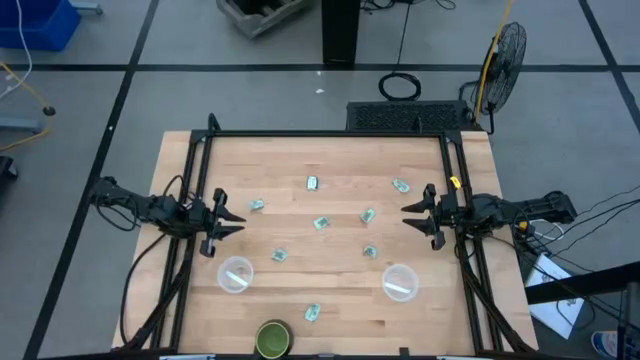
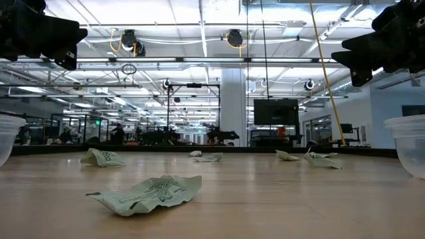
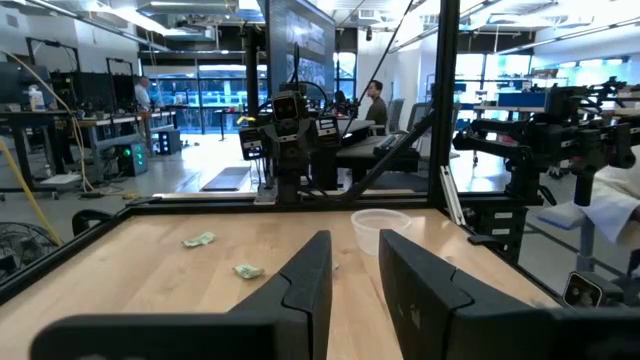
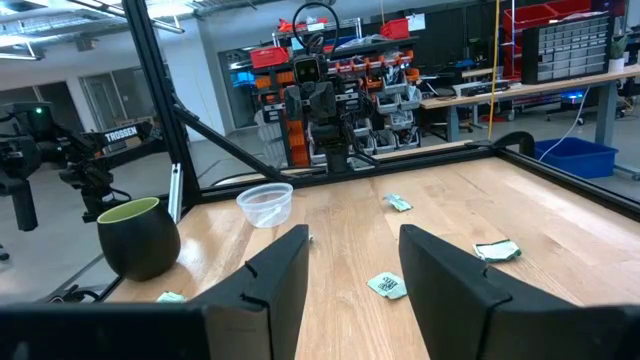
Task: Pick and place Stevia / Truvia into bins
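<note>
Both pincers (image 1: 232,222) (image 1: 410,215) hover released at table edges, packets (image 1: 322,223) scattered between

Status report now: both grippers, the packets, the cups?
Left gripper and right gripper open, empty, at table sides. Packets scattered on table. Three cups near front; contents unclear. Nothing in the way.

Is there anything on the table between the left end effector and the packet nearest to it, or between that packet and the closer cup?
Nothing visible. The left end effector hovers open at the table's left edge; the nearest packet lies just beyond it over bare wood. From there to the left cup the wood is also bare.
</note>
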### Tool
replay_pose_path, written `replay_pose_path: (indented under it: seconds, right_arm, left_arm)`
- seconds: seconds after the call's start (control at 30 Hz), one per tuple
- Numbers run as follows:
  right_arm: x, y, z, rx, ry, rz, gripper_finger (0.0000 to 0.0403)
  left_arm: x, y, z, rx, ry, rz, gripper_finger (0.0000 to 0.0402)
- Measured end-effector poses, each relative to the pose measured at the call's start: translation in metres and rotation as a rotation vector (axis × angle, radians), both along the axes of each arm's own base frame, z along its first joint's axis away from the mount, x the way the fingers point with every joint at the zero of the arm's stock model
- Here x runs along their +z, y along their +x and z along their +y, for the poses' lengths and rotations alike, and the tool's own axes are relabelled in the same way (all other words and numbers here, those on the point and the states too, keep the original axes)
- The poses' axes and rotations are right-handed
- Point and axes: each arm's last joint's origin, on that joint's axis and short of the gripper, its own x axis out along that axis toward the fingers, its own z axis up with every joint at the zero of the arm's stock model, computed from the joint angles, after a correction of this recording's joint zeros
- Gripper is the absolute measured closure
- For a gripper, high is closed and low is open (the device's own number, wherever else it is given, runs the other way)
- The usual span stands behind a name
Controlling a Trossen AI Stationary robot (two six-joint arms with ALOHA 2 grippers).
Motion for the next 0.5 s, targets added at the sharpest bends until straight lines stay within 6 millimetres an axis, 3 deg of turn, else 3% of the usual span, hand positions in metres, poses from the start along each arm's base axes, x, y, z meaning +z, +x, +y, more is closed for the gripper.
replay_pose_path:
  seconds: [0.5]
  right_arm:
    - [0.0002,0.0,0.0,0.0,0.0,-0.001,0.0252]
  left_arm:
    - [0.0034,-0.0004,0.0002,-0.005,-0.051,-0.029,0.0311]
